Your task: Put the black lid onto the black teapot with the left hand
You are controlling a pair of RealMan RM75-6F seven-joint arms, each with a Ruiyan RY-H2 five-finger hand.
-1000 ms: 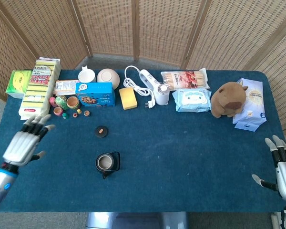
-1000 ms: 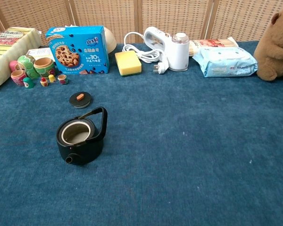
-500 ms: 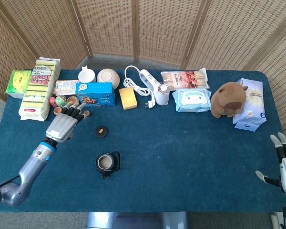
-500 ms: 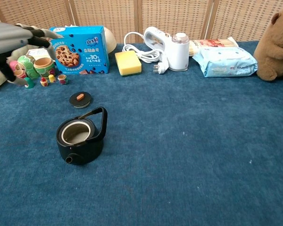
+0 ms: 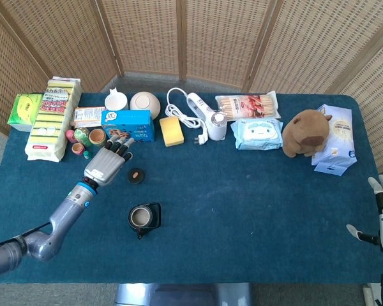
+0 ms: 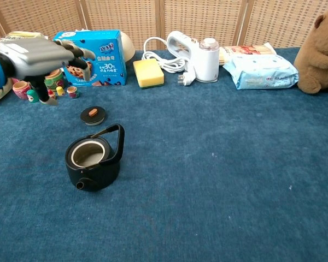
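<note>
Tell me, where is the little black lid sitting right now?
The black lid lies flat on the blue table, left of centre, just behind the open black teapot and right of the left hand, untouched.

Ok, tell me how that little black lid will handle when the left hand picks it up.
The lid looks small, flat and stiff, so probably light and rigid. It lies low on the cloth, so its edge may be hard to get under; the orange knob looks like the easier pinch. The left hand is open and not touching it.
</note>
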